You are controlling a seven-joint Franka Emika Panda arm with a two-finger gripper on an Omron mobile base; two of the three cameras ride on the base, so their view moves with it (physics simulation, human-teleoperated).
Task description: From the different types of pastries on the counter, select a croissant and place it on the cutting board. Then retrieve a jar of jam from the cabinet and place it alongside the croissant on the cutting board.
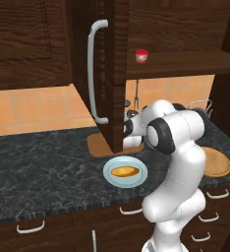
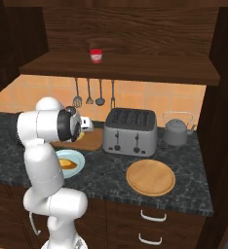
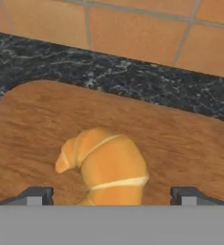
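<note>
**One croissant on the board, one jar on the shelf**

One croissant (image 3: pixel 104 167) lies on the cutting board (image 3: pixel 181 143), between the two finger tips of the end effector (image 3: pixel 113 195). The tips stand wide apart, one on each side of the pastry, and neither touches it. The cutting board (image 2: pixel 89 141) lies on the counter (image 2: pixel 194 160) just left of the toaster (image 2: pixel 130 131).

One jar of jam (image 2: pixel 95 55) stands upright on the cabinet shelf (image 2: pixel 135 73), above and left of the toaster. The cabinet door (image 1: pixel 100 74) hangs open, its one long pale handle (image 1: pixel 91 74) facing out.

One longer yellow roll (image 1: pixel 125 171) lies on one pale blue plate (image 1: pixel 109 178), in front of the cutting board. One round wooden dish (image 2: pixel 150 177) sits in front of the toaster, and one grey kettle (image 2: pixel 177 129) stands to the toaster's right. Four utensils (image 2: pixel 89 92) hang on the tiled wall behind the toaster's left side.

The arm (image 2: pixel 43 160) rises from the base, bends at its elbow and reaches forward and down, its wrist low over the cutting board.
</note>
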